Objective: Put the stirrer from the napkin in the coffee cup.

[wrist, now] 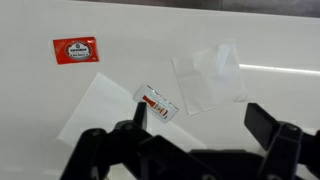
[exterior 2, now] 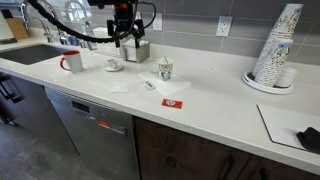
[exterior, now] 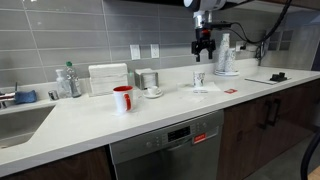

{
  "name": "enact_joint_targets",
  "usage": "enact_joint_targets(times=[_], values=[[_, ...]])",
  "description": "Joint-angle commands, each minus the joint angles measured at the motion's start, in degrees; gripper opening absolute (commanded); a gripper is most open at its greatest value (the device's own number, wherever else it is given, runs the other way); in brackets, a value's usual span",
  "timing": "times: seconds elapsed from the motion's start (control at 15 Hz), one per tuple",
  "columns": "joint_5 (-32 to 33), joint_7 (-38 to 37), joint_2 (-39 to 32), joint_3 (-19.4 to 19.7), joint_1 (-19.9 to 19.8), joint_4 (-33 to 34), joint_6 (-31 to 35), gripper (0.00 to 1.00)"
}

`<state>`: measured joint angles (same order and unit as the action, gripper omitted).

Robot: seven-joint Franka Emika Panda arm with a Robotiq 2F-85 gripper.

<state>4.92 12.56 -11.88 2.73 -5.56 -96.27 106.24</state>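
Grey tiled wall [exterior: 80,40] behind a long white table [exterior: 100,125], with a sink [exterior: 20,122] at the 9 o'clock end in an exterior view.

Tool [exterior: 204,52] [exterior 2: 123,41] hanging well above the table, jaws spread wide, nothing held. In the wrist view, dark fingers [wrist: 268,122] low in the frame, napkin edge and small packet partly between them.

Coffee cup [exterior: 199,79] [exterior 2: 165,68] upright on the table, at 6 o'clock below the tool in an exterior view, out of the wrist view. Napkin [exterior: 203,90] [wrist: 100,108] flat on the table under the cup. Stirrer sticking up out of the cup in an exterior view.

Seen from the wrist:
- red packet [wrist: 76,49] at 11 o'clock from the napkin, apart from it
- small packet [wrist: 157,103] at 3 o'clock, touching the napkin's edge
- crinkled sheet [wrist: 208,78] further out at 2 o'clock

Red mug [exterior: 122,98] and white cup [exterior: 153,91] on a saucer at 9 o'clock from the coffee cup, well apart from it. Stack of paper cups [exterior 2: 278,50] far out at 3 o'clock in an exterior view.
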Motion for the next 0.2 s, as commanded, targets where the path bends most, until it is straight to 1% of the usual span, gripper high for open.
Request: enact_joint_targets(times=[0.0,0.13], values=[[-0.04,0.04,0.01,0.19,0.17,0.13,-0.17,1.0],[-0.03,0.04,0.06,0.2,0.17,0.1,-0.15,1.0]])
